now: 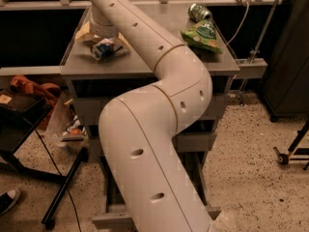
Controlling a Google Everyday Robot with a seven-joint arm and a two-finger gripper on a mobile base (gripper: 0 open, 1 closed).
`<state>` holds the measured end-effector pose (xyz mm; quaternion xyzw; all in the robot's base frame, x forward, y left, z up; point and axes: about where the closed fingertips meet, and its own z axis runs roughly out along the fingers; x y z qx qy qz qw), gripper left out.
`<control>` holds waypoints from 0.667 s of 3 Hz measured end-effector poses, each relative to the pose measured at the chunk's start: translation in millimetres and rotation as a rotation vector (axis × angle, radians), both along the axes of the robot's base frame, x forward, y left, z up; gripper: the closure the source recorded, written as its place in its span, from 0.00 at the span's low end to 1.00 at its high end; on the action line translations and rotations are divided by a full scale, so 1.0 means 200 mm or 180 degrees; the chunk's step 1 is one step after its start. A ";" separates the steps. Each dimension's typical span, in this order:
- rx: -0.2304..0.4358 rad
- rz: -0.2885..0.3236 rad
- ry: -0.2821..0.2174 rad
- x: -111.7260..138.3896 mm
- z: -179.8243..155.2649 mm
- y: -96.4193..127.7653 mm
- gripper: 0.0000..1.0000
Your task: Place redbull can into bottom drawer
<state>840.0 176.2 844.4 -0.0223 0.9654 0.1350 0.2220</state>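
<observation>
The redbull can lies on its side on the left part of the grey cabinet top. My gripper reaches down from the wrist right over the can. Its tan fingers stand open on either side of the can, which rests on the top. The bottom drawer is pulled out at the foot of the cabinet. My arm hides most of it, so only part of its inside shows.
A green can and a green snack bag lie at the back right of the cabinet top. A black stand, a red cloth and a shoe are on the left. A dark cabinet stands on the right.
</observation>
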 end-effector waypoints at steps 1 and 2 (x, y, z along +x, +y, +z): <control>-0.0087 -0.0022 -0.0017 0.02 0.00 0.04 0.19; -0.0229 -0.0102 -0.0059 0.03 0.02 0.04 0.42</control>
